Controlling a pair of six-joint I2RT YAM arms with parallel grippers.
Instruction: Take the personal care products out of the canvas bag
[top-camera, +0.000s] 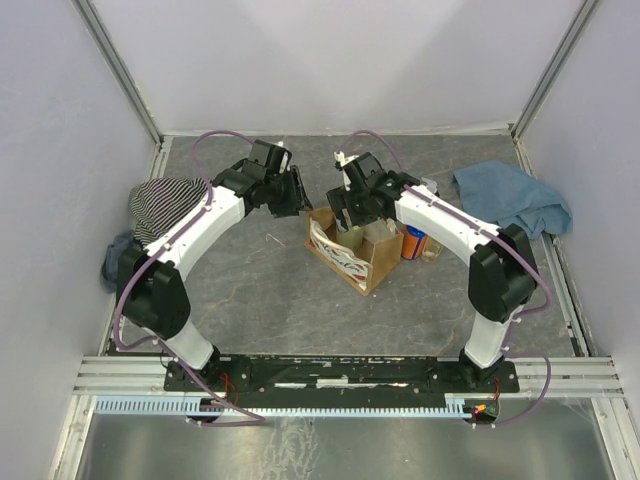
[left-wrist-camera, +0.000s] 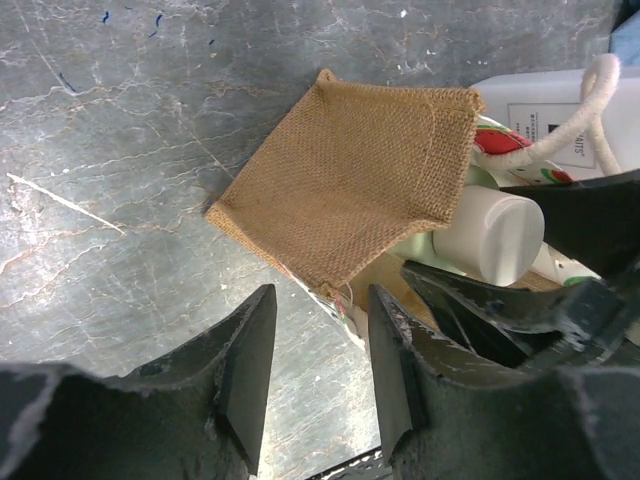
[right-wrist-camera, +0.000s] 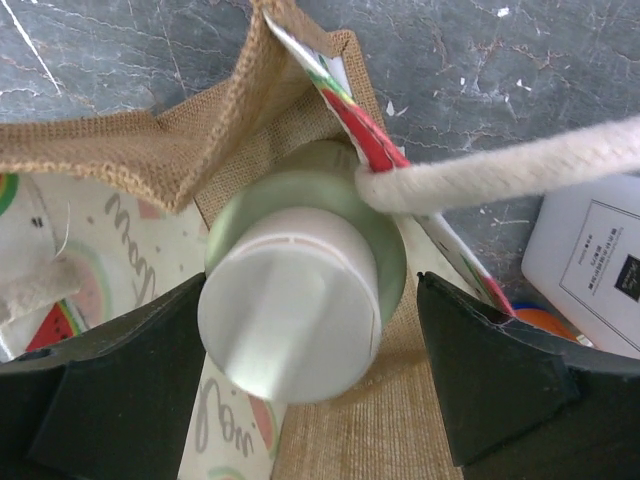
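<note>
Inside the small boxy tan canvas bag (right-wrist-camera: 130, 150), at the middle of the grey marbled bench (top-camera: 250, 290), stands the pale green bottle (right-wrist-camera: 385, 250) with a flat white cap (right-wrist-camera: 290, 310). Cap end is up. Its long axis points straight at the right wrist camera, so it lines up with the right claw's approach.

The right claw (right-wrist-camera: 310, 285) is spread wide, one dark finger (right-wrist-camera: 110, 390) on each side of the cap. A gap shows only on the right side and nothing is gripped yet. The bottle sits between the fingers, a bit nearer the left-hand one.

The cream rope handle (right-wrist-camera: 500, 170) ends on the bottle's shoulder, touching or just over it. It could snag on a lift.

The left claw (left-wrist-camera: 322, 300) is partly open and empty, just beside the bag's outer burlap wall and over bare bench, not reaching into the bag. From overhead the right claw is over the bag mouth and the left claw is off to the bag's left, so the right arm is clearly nearer.

Likely next move: close on the cap and pull straight up along the bottle's axis.

Outside the bag, on the right-arm side, stand an orange bottle (top-camera: 413, 243) and a white bottle (right-wrist-camera: 590, 270). Cannot tell if more bottles sit deeper in the bag.
</note>
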